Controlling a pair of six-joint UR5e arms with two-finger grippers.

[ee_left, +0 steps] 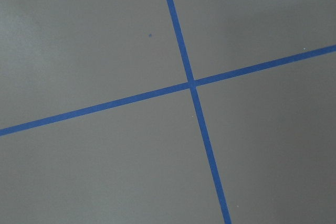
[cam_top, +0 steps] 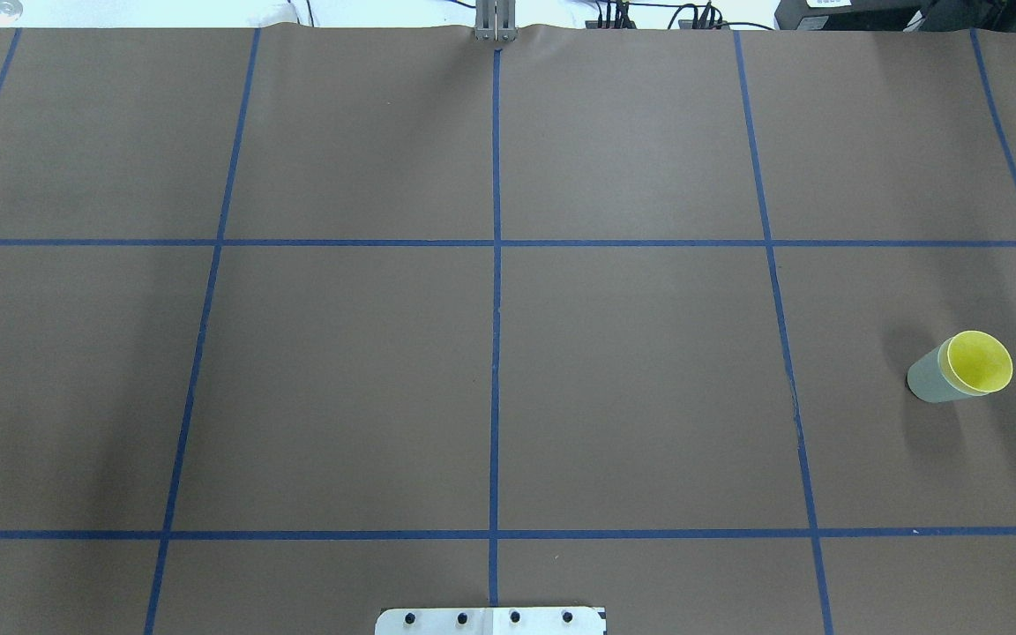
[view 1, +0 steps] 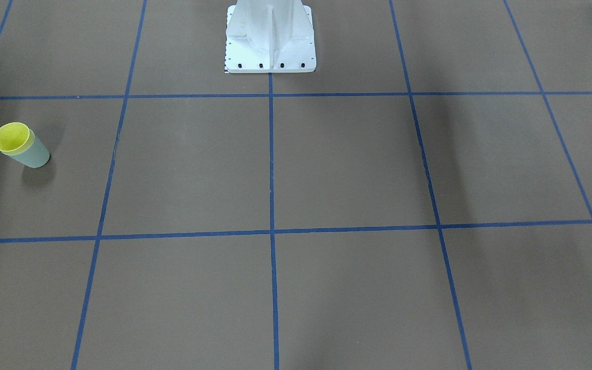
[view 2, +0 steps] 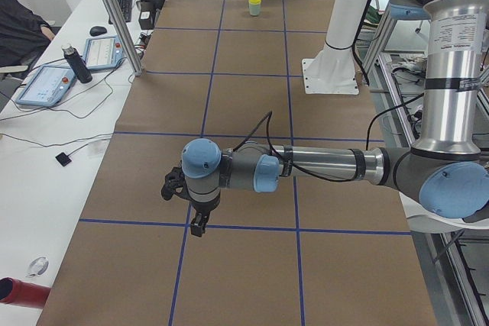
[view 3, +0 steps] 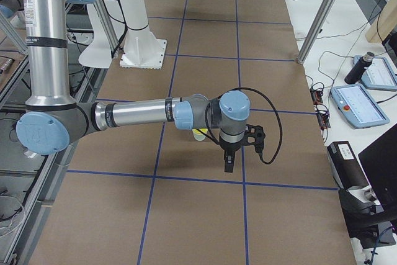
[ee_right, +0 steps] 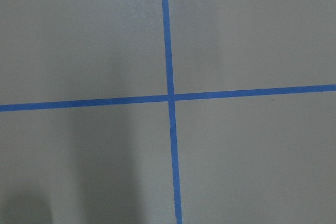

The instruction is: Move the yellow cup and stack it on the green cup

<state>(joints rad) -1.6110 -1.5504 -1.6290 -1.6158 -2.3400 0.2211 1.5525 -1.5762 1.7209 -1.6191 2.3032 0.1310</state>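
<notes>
Table point(cam_top: 340, 379): brown, blue tape grid.
Stack on robot's right side, upright. Green cup point(cam_top: 930, 379) below, yellow cup point(cam_top: 980, 360) nested inside, rim showing above.
Judgement: transfer and stacking done, nothing left.
Left arm point(view 2: 328, 164), right arm point(view 3: 136, 115): shown in side views only, stretched over table.
Left gripper point(view 2: 197, 227), right gripper point(view 3: 227, 164): apart from cups, appear empty. Whether parted or closed, cannot tell.

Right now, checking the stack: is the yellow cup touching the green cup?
Touching: overhead view shows the yellow cup nested inside the green cup, rim protruding.
</notes>
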